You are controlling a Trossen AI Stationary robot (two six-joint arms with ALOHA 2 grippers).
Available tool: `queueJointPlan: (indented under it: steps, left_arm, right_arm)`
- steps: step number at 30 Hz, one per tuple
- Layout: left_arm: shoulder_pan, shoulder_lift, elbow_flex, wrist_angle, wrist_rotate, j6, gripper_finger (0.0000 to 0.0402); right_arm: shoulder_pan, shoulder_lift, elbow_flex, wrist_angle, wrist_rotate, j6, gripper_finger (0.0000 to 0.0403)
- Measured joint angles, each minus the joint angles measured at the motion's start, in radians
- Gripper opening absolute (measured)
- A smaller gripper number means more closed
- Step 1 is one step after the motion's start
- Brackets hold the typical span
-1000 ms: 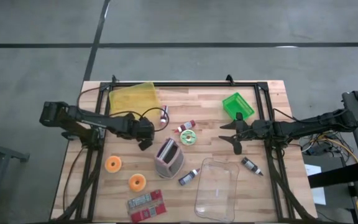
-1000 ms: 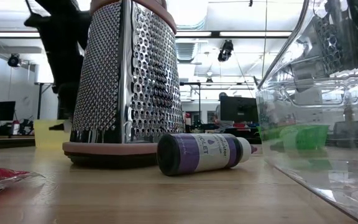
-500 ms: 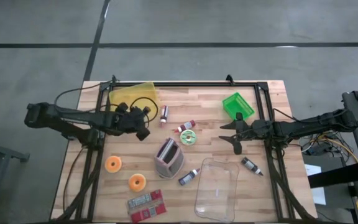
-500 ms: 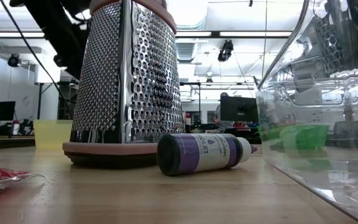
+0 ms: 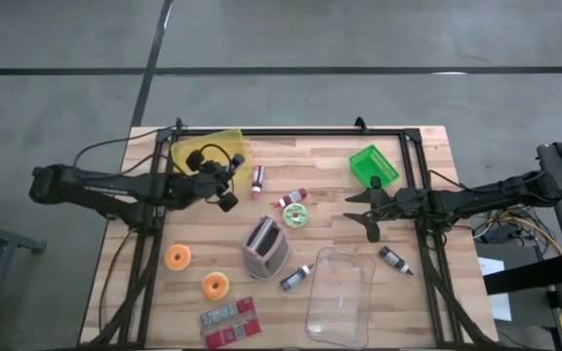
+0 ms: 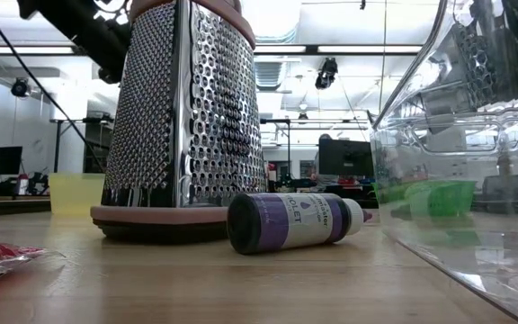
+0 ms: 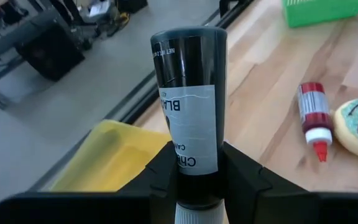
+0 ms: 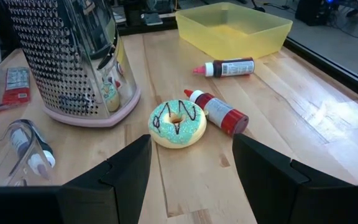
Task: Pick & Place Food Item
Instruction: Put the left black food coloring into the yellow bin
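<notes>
The left gripper (image 5: 226,200) is clamped on a black cylindrical bottle with a white label (image 7: 189,109), holding it above the wooden table (image 5: 330,166) at about ten o'clock from the table's centre, just beside the yellow translucent plastic bin (image 5: 210,148). The right gripper (image 5: 367,210) hangs at about three o'clock with its fingers spread wide and holding nothing, near the green plastic basket (image 5: 373,164). A mint-frosted doughnut (image 8: 178,123) lies near the centre, touching a red squeeze bottle (image 8: 219,112). A metal box grater with a pink base (image 5: 264,247) lies at seven o'clock from the doughnut.
</notes>
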Motion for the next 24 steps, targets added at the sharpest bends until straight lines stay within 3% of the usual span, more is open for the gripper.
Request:
queueJointPlan:
  steps: [15, 24]
  left_arm:
    - [-0.002, -0.019, 0.086, 0.108, 0.057, 0.242, 0.0081]
    - [-0.003, 0.012, 0.205, 0.138, 0.29, 0.338, 0.0081]
  right_arm:
    - [0.0, 0.0, 0.0, 0.003, 0.027, -0.008, 0.0221]
    - [0.0, 0.0, 0.0, 0.063, 0.05, -0.063, 0.0221]
